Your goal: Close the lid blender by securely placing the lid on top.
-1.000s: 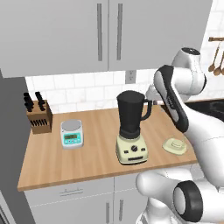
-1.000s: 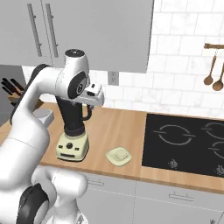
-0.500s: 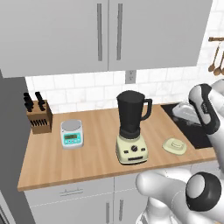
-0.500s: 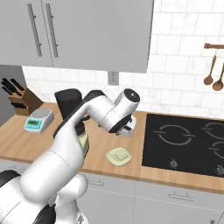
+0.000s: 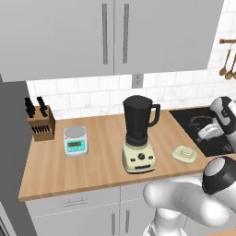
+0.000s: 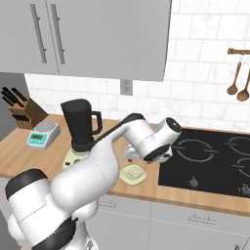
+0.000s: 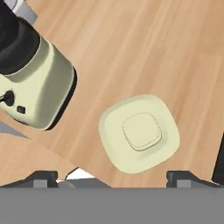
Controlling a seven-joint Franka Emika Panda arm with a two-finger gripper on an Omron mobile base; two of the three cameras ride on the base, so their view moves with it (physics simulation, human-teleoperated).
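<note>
Over the last second the arm has swung away from beside the blender (image 5: 138,136) toward the stove side, and the gripper (image 7: 111,176) has gone from part-open to wide apart; it now looks straight down on the lid (image 7: 139,132). In my judgement the reach is finished and the descent to grasp comes next.

The lid (image 5: 184,153) lies flat on the wooden counter (image 5: 92,159), knob up, near the blender's cream base and just short of the stovetop (image 6: 215,161). The jar stands open, nothing on its rim.

The arm bends low over the counter edge, wrist turned down, jaws apart above the lid and holding nothing, with clear air between them and it.
</note>
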